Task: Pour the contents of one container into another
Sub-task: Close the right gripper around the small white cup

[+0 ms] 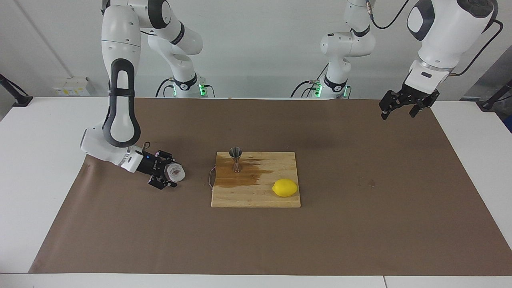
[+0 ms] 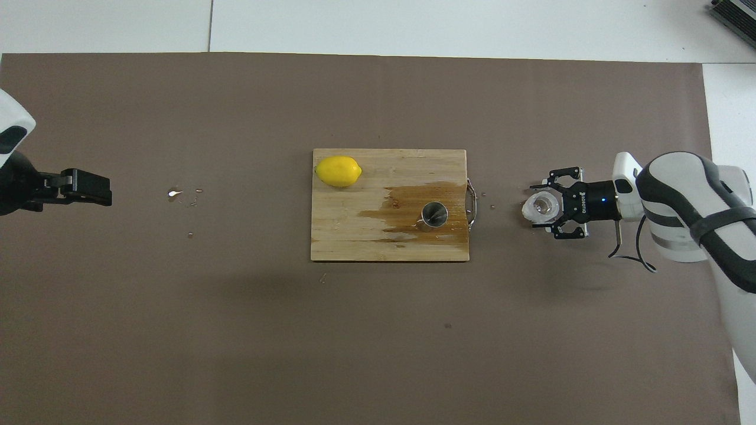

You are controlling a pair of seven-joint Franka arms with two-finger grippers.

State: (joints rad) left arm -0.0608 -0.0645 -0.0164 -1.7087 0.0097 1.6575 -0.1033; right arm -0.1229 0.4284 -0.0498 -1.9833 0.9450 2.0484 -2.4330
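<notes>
The small clear textured glass cup point(image 1: 176, 172) point(image 2: 543, 206) stands on the brown mat, toward the right arm's end of the table, beside the cutting board's handle. My right gripper point(image 1: 170, 171) point(image 2: 538, 209) slants down low around it, one jaw on each side of the cup. The steel jigger point(image 1: 235, 158) point(image 2: 435, 213) stands upright on the wet corner of the wooden cutting board point(image 1: 256, 198) point(image 2: 354, 236). My left gripper point(image 1: 398, 113) point(image 2: 93, 190) hangs open and empty high over the mat at the left arm's end.
A lemon point(image 1: 285, 187) point(image 2: 338, 171) lies on the board's corner farthest from the robots. A brown liquid stain point(image 1: 246, 177) spreads around the jigger. A few droplets point(image 2: 174, 192) sit on the mat under the left gripper's side.
</notes>
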